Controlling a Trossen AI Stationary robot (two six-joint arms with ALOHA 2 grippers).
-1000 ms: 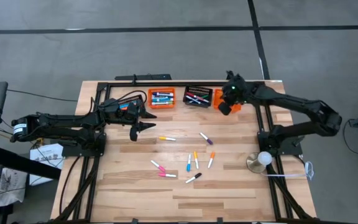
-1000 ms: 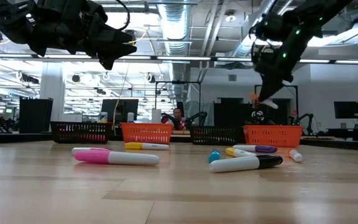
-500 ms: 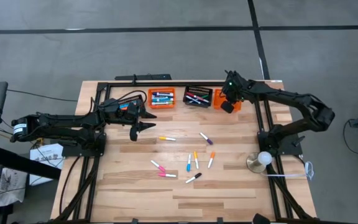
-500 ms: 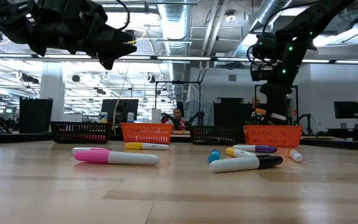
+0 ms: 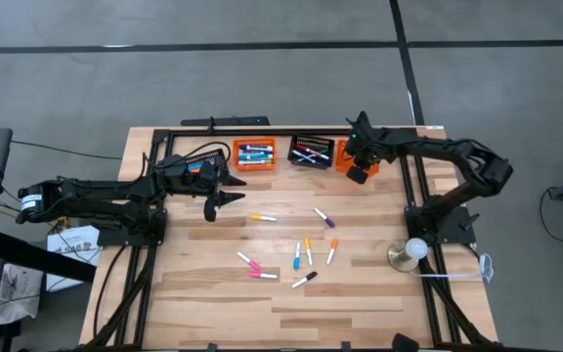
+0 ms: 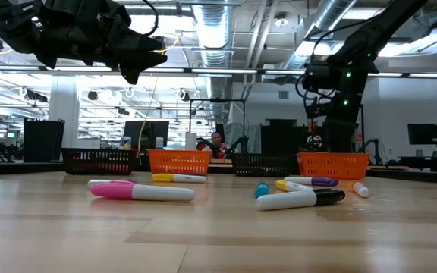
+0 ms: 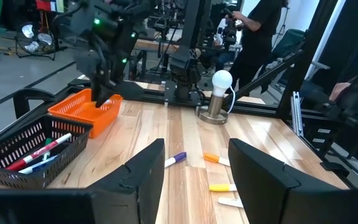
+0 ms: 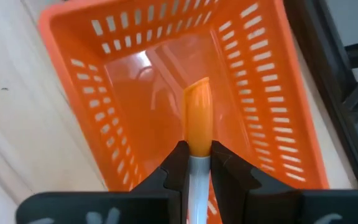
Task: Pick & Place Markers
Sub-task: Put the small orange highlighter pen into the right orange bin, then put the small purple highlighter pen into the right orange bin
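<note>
My right gripper (image 8: 196,163) is shut on an orange-capped marker (image 8: 197,118) and reaches down into the orange basket (image 8: 263,87) at the table's far right (image 5: 344,156). In the low view the basket wall (image 6: 332,164) hides its fingertips. Several markers lie flat on the table's middle: yellow (image 5: 262,217), purple (image 5: 325,219), blue (image 5: 296,256), pink (image 5: 262,276), black (image 5: 304,280). My left gripper (image 5: 225,197) hovers open above the table's left, nothing between its fingers (image 7: 194,180). My right gripper pinches the marker's white barrel (image 8: 195,167) between its two fingers, just behind the orange cap. The fingers slant steeply down from above and lie along the marker. The cap end sticks out past the fingertips inside the basket; whether it touches the floor I cannot tell.
An orange basket (image 5: 254,154) and a black basket (image 5: 311,152), both holding markers, stand along the far edge. A bulb on a round base (image 5: 413,251) stands at the right. Black frame rails (image 5: 418,196) run along the table's sides. A person (image 7: 263,31) stands beyond the table.
My right gripper has gone down with the orange-capped marker, from above the far-right orange basket into it, tipping more steeply downward and rolling a little. The marker, seen above the basket rim before, is now behind its wall in the low view.
</note>
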